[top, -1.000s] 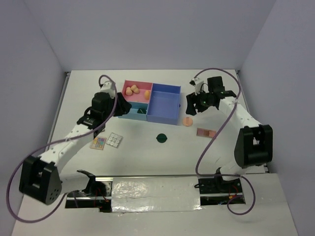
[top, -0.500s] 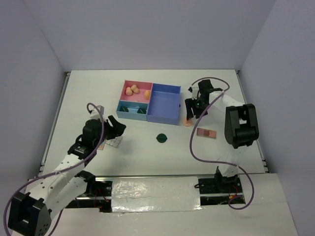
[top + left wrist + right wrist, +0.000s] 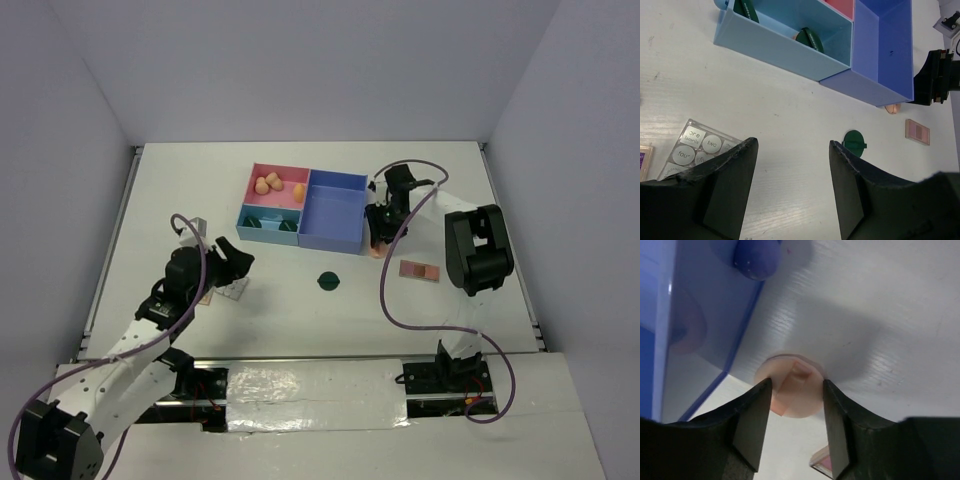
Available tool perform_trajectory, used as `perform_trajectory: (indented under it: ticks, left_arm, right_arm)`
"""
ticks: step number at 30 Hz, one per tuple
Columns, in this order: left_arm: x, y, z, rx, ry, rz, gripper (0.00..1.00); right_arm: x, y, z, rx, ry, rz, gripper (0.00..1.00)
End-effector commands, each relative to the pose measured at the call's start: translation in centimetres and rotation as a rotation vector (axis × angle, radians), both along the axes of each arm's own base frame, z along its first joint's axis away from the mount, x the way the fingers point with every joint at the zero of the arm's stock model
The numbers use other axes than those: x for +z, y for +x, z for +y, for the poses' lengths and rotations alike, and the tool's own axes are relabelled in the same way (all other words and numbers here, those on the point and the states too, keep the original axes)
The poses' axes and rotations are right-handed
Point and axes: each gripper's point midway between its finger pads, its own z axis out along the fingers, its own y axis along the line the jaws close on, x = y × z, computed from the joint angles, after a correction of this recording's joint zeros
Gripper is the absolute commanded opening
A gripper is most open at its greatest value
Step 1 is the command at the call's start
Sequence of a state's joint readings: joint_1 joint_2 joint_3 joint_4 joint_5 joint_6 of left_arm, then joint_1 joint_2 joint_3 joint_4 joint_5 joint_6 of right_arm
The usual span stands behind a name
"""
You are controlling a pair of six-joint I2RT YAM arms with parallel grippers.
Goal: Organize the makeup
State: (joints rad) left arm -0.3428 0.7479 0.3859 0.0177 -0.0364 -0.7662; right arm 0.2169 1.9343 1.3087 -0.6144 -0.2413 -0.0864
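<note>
Your compartment tray (image 3: 328, 243) sits toward the back of the white table (image 3: 280, 300): one pink section, one light-blue, one larger blue.

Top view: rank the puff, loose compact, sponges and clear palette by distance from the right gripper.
1. Puff, at the right gripper.
2. Loose compact, mid-table.
3. Sponges, in the pink compartment.
4. Clear palette, far left.

Palette (image 3: 701, 142) partly behind left jaws

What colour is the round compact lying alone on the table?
Dark green; the compact shows best in the left wrist view.
</note>
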Motion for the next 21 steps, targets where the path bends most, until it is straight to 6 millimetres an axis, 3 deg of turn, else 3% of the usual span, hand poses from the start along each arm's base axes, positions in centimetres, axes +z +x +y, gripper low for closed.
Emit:
perform_trajectory:
  ticks: [1,8,9,13,16,18,19,21]
  left_arm:
    - [0.7,0.2,0.3,0.026,-0.02,-0.03,0.71]
    - [0.7,0.1,0.4,0.03,-0.019,-0.032,0.71]
    - [0.8,0.2,0.4,0.029,-0.021,-0.033,0.71]
    - [0.9,0.2,0.3,0.025,-0.022,-0.034,0.71]
    - [0.9,0.2,0.2,0.019,-0.019,-0.033,0.71]
    - [0.9,0.2,0.2,0.018,-0.021,-0.032,0.71]
    - [0.8,0.1,0.2,0.016,-0.022,-0.032,0.71]
    - [0.7,0.2,0.2,0.02,-0.022,-0.032,0.71]
  right_arm:
    - [-0.9,-0.8,-0.1,-0.009,-0.02,0.032,0.49]
    - [-0.1,-1.8,-0.6,0.003,-0.028,0.017,0.3]
    - [0.0,-2.0,-0.7,0.001,-0.028,0.019,0.23]
    - [2.1,-1.3,-1.1,0.008,-0.023,-0.043,0.1]
    - [5.4,0.1,-1.5,0.045,-0.006,-0.147,0.07]
    - [9.2,0.9,-0.6,0.137,0.051,-0.246,0.06]
    - [9.8,0.9,-0.6,0.138,0.054,-0.263,0.06]
    - [13.1,1.2,0.7,0.249,0.117,-0.361,0.06]
